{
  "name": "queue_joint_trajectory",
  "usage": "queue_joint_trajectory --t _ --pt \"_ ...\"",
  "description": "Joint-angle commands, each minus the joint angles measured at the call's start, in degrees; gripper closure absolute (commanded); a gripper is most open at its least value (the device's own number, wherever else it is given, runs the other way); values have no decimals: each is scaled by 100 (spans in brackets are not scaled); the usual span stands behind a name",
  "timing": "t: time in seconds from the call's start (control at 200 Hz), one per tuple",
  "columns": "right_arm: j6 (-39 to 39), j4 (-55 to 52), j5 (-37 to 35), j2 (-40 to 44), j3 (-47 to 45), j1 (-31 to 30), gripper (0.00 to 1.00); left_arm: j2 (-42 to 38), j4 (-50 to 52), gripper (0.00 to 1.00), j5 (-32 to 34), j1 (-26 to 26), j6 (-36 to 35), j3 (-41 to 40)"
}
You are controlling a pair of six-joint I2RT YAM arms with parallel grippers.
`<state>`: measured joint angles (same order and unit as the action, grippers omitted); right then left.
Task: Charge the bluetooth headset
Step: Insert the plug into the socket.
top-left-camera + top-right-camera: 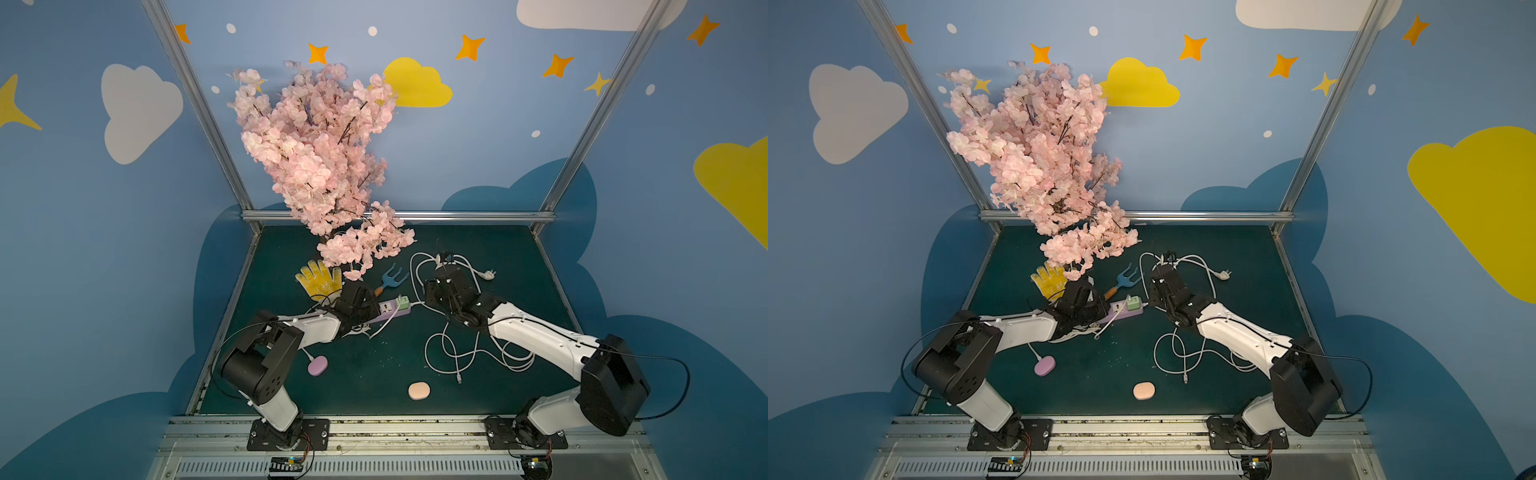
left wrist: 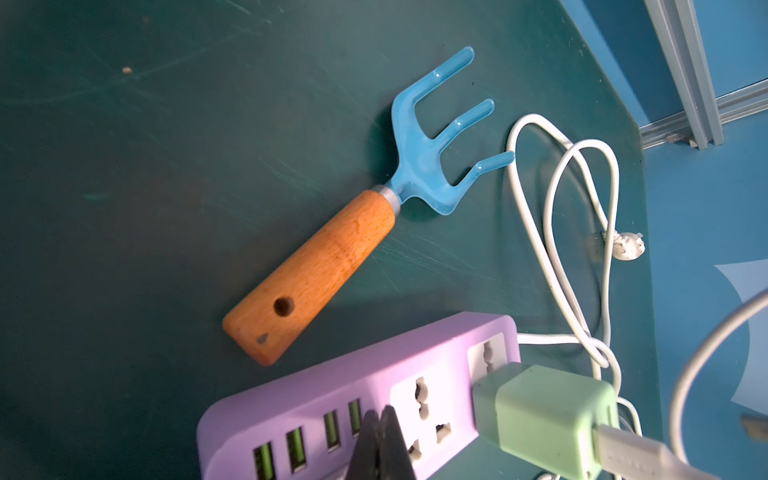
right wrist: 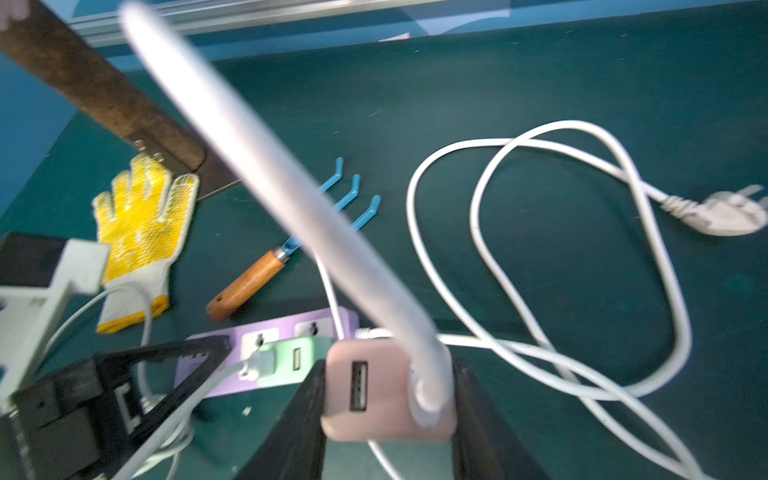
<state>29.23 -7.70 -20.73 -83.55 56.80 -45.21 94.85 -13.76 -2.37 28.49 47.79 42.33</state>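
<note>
Right pincer [image 3: 388, 374] — clamping pink charger [image 3: 374, 419].

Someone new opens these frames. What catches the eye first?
The big pink blossom tree at the back left of the table dominates. Mid-table, a lilac power strip carries a green charger, with the shut left tool at its USB ports. The right tool grips a pink charger trailing white cable.

Glossy blue rake head [image 2: 415, 166], smooth wooden handle [image 2: 316, 270], matt lilac plastic power strip [image 2: 374, 374], knitted cloth glove [image 3: 141, 232].
</note>
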Motion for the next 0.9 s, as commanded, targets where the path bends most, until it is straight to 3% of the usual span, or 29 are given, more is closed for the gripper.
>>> queue_joint_trajectory --t 0.0,0.516,0.746,0.896 --pt "231 141 401 -51 -287 -305 100 143 374 96 -79 -19 -72 73" --pt "603 1201 1586 -1143 82 -848 100 157 462 97 -49 -16 -109 28" --pt "263 1357 1295 -1443 381 -952 100 297 491 97 -92 -27 -170 82" --pt "-27 610 966 -1760 995 -1003 100 316 496 97 -119 -27 -182 91"
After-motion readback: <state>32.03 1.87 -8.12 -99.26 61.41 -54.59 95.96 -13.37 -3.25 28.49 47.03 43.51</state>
